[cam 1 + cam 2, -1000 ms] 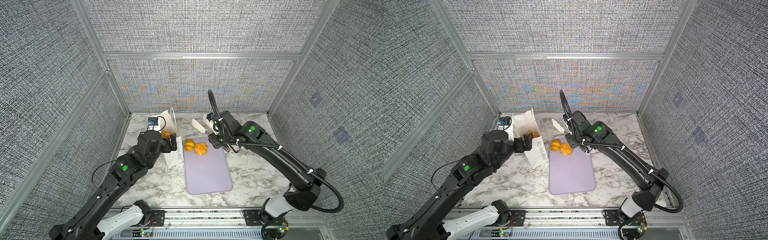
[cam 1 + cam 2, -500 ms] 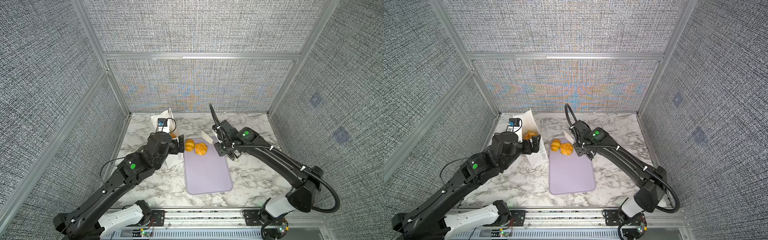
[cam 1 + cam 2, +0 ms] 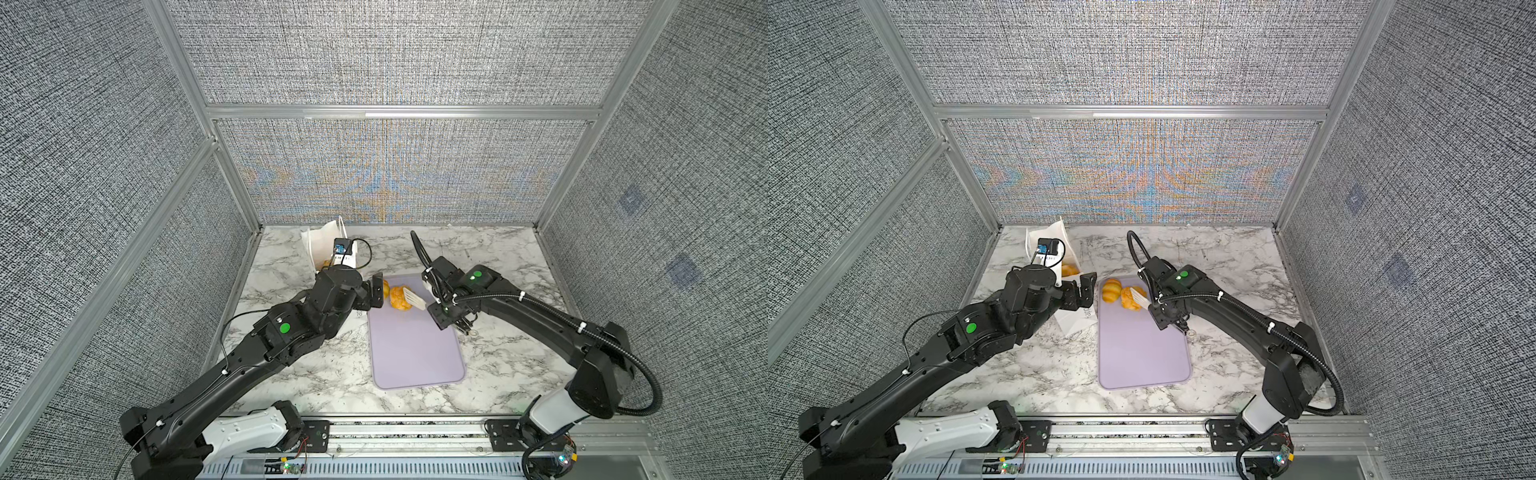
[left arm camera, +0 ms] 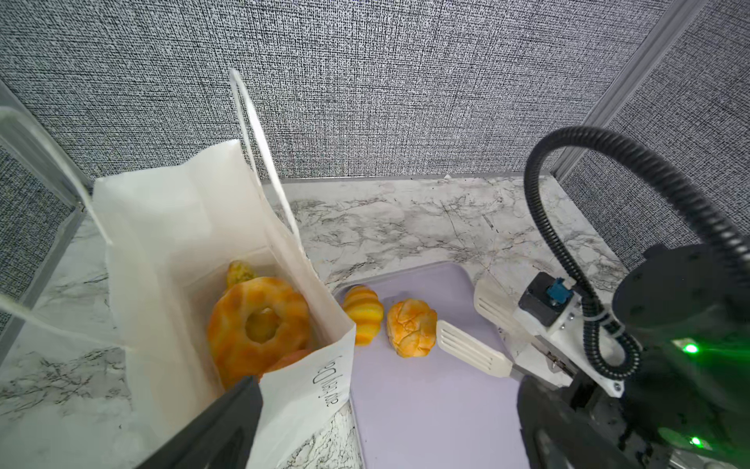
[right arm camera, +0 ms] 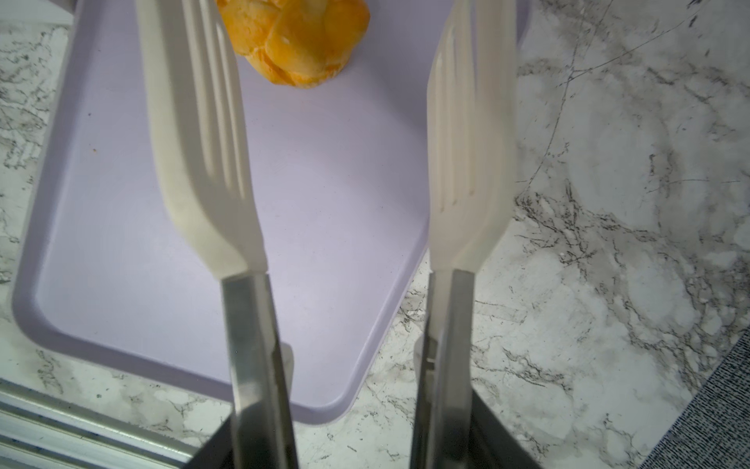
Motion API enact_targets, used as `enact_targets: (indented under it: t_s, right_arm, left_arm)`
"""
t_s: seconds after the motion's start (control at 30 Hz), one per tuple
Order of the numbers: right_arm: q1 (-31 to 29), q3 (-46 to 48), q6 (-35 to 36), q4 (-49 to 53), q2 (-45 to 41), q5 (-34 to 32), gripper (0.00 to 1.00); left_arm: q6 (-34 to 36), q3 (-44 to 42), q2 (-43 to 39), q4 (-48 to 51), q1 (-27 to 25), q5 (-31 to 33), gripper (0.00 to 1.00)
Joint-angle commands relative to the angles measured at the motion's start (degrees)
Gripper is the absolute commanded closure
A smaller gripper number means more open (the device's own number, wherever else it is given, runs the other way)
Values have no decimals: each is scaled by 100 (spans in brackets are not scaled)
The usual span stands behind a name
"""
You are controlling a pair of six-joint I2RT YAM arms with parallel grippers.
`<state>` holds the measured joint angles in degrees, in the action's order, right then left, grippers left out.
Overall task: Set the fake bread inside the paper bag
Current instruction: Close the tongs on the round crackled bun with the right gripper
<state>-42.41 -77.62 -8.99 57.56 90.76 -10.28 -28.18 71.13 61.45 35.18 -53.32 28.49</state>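
white paper bag [image 4: 162, 227] stands open at the back left of the marble table [image 3: 498, 257], a ring doughnut [image 4: 257, 325] inside. just beside it, a striped croissant [image 4: 363, 318] and a round bun [image 4: 412, 327] lie on the lilac tray [image 4: 426, 406]. left gripper [image 3: 1081, 291] is spread wide at the bag's rim. right gripper [image 4: 462, 316] has its white tong blades [image 5: 203, 122] apart and empty, near the bun

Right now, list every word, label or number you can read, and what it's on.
"Every Da…": grey lettering on the bag, sideways; the rest is hidden.
Sticker on the left wrist camera: dark characters, too small to read.
No other text shows.
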Motion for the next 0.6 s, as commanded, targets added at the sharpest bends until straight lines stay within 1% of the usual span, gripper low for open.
enact_targets:
  t_s: [0.0, 0.33, 0.57]
  right_arm:
    - [-4, 108, 51, -108, 45, 56, 41]
    - [-6, 292, 179, -284, 279, 43, 38]
    - [-4, 292, 241, -450, 466, 24, 37]
  left_arm:
    - [-126, -63, 59, -253, -53, -69, 1]
    - [-197, -122, 433, -299, -238, -133, 1]
    - [-262, -186, 576, -232, -244, -215, 1]
